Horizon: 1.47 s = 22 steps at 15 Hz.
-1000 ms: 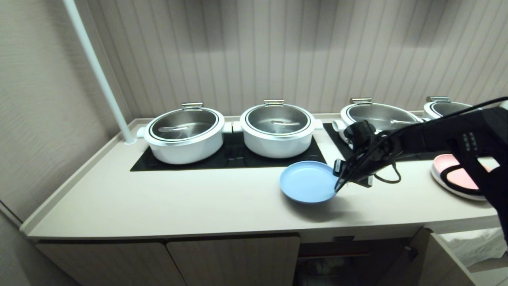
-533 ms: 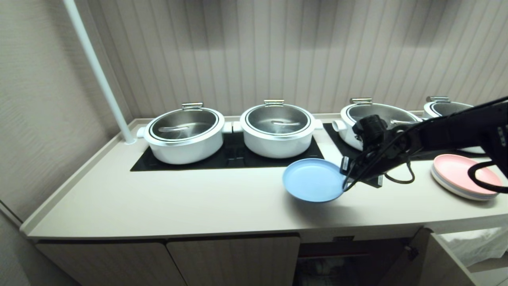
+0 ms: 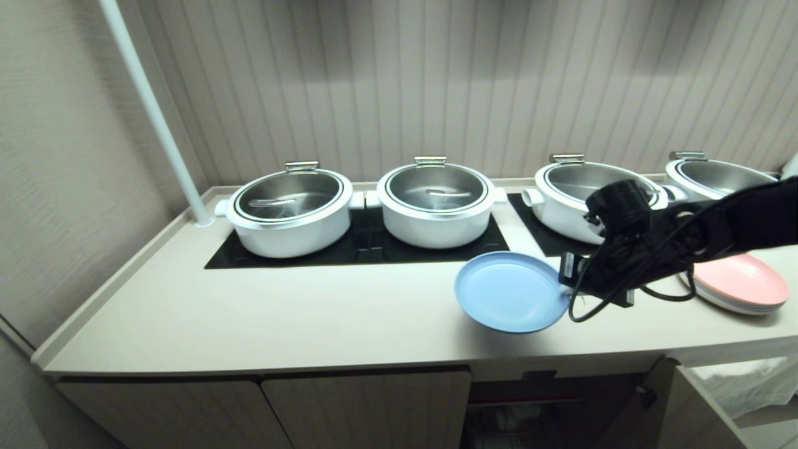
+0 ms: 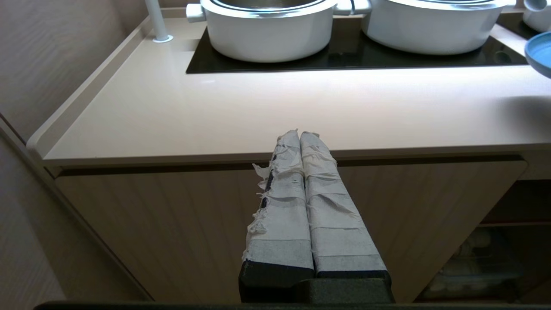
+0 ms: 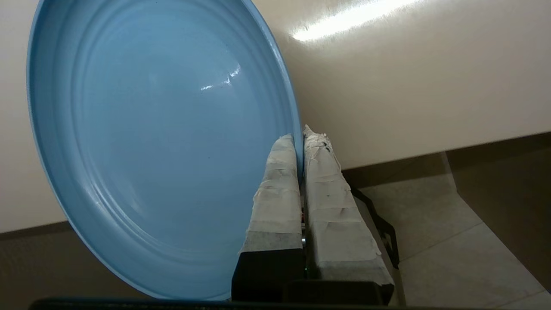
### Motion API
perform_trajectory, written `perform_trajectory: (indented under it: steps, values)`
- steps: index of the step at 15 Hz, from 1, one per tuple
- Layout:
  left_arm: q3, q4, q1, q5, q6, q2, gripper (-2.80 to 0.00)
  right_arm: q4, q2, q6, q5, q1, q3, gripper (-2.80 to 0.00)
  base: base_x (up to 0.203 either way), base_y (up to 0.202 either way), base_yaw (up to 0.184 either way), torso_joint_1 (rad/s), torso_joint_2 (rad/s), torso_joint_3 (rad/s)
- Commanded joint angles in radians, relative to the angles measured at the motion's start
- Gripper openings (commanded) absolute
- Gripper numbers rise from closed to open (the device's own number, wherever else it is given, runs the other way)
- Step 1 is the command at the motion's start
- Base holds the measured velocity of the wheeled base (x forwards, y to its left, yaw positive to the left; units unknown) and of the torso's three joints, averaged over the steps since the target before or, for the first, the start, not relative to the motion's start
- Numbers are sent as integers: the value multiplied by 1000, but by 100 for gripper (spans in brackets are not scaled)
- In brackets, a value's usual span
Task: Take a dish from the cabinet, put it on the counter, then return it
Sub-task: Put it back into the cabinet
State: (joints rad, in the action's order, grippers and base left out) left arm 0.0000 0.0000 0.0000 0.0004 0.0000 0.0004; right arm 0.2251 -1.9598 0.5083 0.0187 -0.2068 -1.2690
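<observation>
Gripping the round, shallow light-blue dish by its rim at its 3 o'clock edge, my right pincer is clamped on it, tape-wrapped fingers pinching the rim. I see the dish held tilted above the front of the cream-beige table, at 5 o'clock of the middle white pot. My left pincer sits pressed together before the ribbed beige cabinet.

The round, matte light-blue dish hangs over the smooth cream-beige counter, pinched at its three o'clock rim by the black right gripper; white steel-lidded pots stand at twelve o'clock. Stacked plates topped by a pink one lie at three o'clock.
</observation>
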Motion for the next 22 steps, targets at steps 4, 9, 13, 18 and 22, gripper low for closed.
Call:
perform_trajectory:
  steps: [4,9,13,18,22]
  values:
    - [0,0,0,0,0,0,-280,-87,237,-23,0,-8,283,-280,0,0,0,0,0,0]
    - [0,0,0,0,0,0,-280,-135,442,-25,-1,-11,505,-280,0,0,0,0,0,0]
    - [0,0,0,0,0,0,-280,-134,526,-25,-7,-8,629,-280,0,0,0,0,0,0]
    - [0,0,0,0,0,0,-280,-121,592,-40,-5,-8,709,-280,0,0,0,0,0,0]
    - [0,0,0,1,0,0,-280,-132,633,-85,1,-13,802,-280,0,0,0,0,0,0]
